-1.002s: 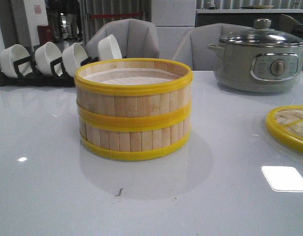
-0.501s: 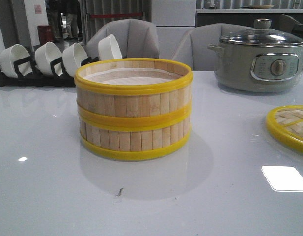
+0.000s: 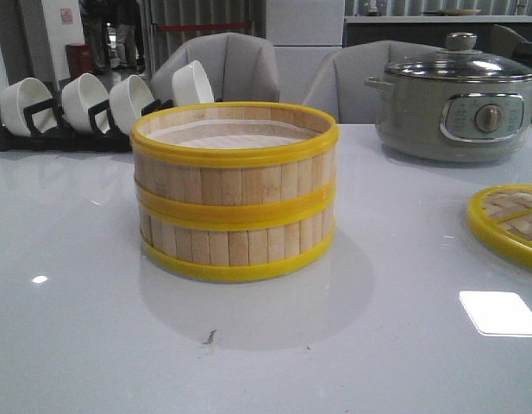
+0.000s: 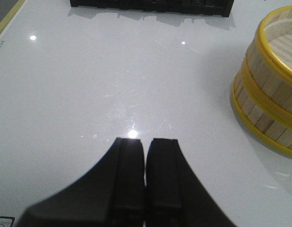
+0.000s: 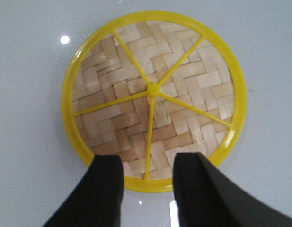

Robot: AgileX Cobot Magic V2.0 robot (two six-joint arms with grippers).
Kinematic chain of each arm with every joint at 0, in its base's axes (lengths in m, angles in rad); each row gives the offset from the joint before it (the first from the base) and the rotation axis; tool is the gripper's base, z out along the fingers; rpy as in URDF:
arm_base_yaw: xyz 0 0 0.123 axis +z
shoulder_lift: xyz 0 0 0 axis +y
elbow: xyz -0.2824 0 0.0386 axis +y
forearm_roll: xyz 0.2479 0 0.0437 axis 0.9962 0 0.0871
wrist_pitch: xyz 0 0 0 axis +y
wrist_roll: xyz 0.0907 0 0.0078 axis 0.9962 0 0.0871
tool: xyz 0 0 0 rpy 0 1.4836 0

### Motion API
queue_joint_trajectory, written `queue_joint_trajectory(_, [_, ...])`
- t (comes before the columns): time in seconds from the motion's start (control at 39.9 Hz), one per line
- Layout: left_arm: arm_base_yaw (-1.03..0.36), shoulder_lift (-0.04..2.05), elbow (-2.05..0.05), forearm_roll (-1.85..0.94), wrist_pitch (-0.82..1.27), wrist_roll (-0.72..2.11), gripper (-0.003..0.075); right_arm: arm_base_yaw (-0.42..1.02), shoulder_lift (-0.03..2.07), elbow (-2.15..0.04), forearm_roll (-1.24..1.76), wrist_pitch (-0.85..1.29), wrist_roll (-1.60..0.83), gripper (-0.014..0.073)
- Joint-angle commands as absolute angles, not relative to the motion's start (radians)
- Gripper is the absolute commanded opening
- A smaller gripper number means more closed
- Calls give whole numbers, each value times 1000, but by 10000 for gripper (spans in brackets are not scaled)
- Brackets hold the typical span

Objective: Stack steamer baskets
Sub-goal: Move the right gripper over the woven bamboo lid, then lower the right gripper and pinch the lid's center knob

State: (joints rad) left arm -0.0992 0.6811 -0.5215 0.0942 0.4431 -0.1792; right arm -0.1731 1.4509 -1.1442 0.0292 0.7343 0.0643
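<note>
Bamboo steamer baskets (image 3: 234, 194), two, stacked; one lid (image 5: 154, 97); one pot (image 3: 455, 99).

Both the left pincer (image 4: 145, 182) and the right pincer (image 5: 147, 191) show only two matte black fingers, broad at the base, curving narrower toward blunt squared tips.

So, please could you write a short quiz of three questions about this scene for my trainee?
1. True or false: the steamer baskets are already stacked.
2. Which gripper is open? A) left gripper B) right gripper
3. Fill in: the right gripper hangs above the woven ____.

Key: 1 true, one sits on the other. 2 B, the left gripper's fingers are closed together, holding nothing. 3 lid.
</note>
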Motion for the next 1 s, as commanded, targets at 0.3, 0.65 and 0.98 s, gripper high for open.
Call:
queue_joint_trajectory(0.3, [-99,678,-550,88,365,-184,85,-190,1639,-1304,15,704,52,371])
queue_joint_trajectory(0.65, [-99,678,-550,88,365,-184,84,-190,1773,-1409,15,728,52,371])
queue_joint_trajectory(0.98, [-99,678,-550,88,365,-184,84,-193,1830,-1436,15,756,52,371])
